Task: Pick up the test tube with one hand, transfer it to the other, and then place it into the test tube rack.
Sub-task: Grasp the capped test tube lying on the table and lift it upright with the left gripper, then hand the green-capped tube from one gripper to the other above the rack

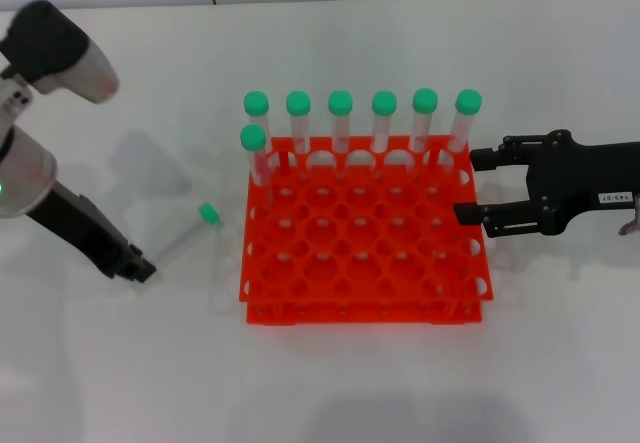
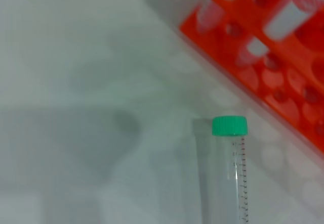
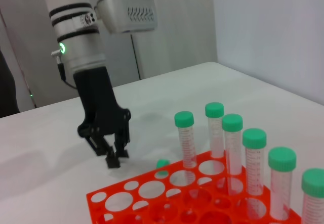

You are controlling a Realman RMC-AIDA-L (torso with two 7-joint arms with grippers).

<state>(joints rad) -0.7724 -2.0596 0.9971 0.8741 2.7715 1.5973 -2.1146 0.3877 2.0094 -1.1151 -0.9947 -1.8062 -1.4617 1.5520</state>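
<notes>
Left arm (image 3: 78,37): silver-white cylinder, black bands, green light, grey-white camera housing (image 3: 126,13); black unlabelled left claw (image 3: 112,159). Right claw (image 1: 470,185): black, angular, two-fingered, small white printed label (image 1: 617,198).

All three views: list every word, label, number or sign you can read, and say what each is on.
White label on the right pincer: printed characters, too small to read.
Test tube held in the left pincer: printed graduation marks with tiny numerals, too blurred to read.
Tubes standing in the test tube rack: faint graduation marks, no legible numbers.
Nothing else bears text.
</notes>
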